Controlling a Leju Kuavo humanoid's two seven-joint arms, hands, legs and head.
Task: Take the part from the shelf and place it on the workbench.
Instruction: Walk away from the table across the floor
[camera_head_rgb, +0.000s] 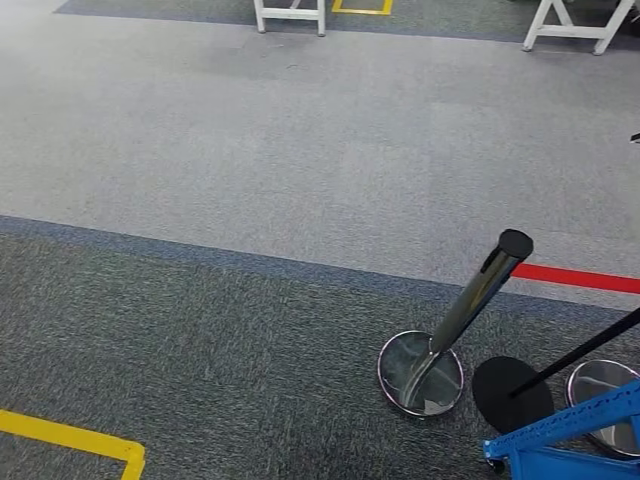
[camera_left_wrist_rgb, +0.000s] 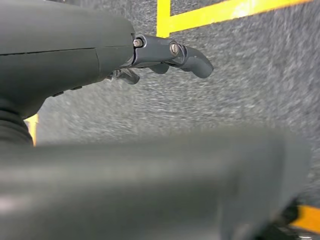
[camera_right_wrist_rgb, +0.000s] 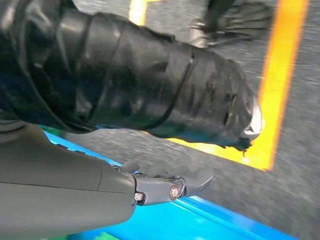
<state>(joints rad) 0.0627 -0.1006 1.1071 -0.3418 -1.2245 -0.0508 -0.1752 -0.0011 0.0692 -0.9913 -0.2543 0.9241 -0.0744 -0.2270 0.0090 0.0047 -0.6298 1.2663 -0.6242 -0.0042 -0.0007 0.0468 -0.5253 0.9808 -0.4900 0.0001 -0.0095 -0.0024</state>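
We pick up the left hand (camera_left_wrist_rgb: 113, 55) at its wrist camera, hanging over grey carpet, fingers (camera_left_wrist_rgb: 188, 57) stretched out loosely with nothing in them, so it reads as open and empty. Yellow floor tape (camera_left_wrist_rgb: 211, 12) runs across the carpet beyond the fingertips.

Over to the right wrist camera, and the right hand (camera_right_wrist_rgb: 120, 192) is holding nothing that we can see; the long dark shape wrapped in black is its own thumb, close to the camera. We see one finger (camera_right_wrist_rgb: 177, 187) extended alongside it. Past it there is blue metal framing (camera_right_wrist_rgb: 211, 220) and an orange-yellow floor line (camera_right_wrist_rgb: 283, 75).

From the head camera we look down at carpet: a chrome stanchion (camera_head_rgb: 468, 305) on its round base, a red belt (camera_head_rgb: 577, 278) leading off from its top, a black-based post (camera_head_rgb: 521, 385) beside it, and a blue frame (camera_head_rgb: 558, 435) at the lower corner. White table legs (camera_head_rgb: 290, 15) stand far across the floor.
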